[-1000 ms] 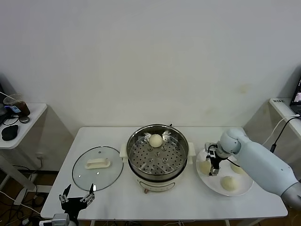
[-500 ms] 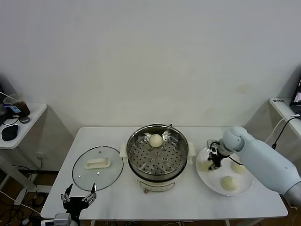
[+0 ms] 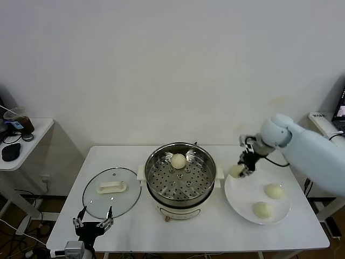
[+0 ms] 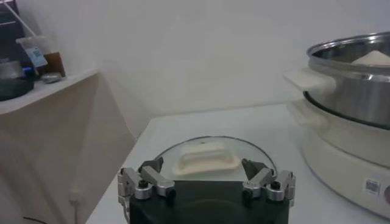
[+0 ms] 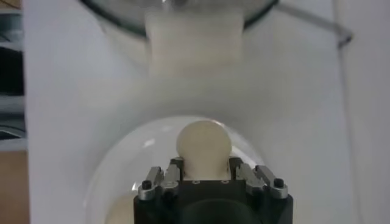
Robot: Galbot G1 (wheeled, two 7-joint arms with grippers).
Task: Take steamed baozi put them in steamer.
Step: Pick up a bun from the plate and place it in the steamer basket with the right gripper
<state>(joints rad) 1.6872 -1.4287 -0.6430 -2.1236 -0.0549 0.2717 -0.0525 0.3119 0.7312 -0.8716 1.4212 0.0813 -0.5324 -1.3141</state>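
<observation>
My right gripper (image 3: 240, 168) is shut on a cream-white baozi (image 3: 236, 170) and holds it above the left edge of the white plate (image 3: 242, 202), just right of the steamer (image 3: 181, 174). In the right wrist view the baozi (image 5: 203, 142) sits between the fingers, over the plate (image 5: 122, 164). One baozi (image 3: 178, 160) lies on the steamer's perforated tray at the back. Two more baozi (image 3: 273, 191) (image 3: 262, 210) lie on the plate. My left gripper (image 3: 92, 224) hangs open and empty at the table's front left.
The glass lid (image 3: 111, 192) with its cream handle (image 3: 112, 187) lies flat left of the steamer; it also shows in the left wrist view (image 4: 207, 159). A side table (image 3: 21, 141) with a cup stands at far left.
My right gripper closed on the leftmost baozi on the plate and lifted it up and slightly back. The left arm rose a little.
</observation>
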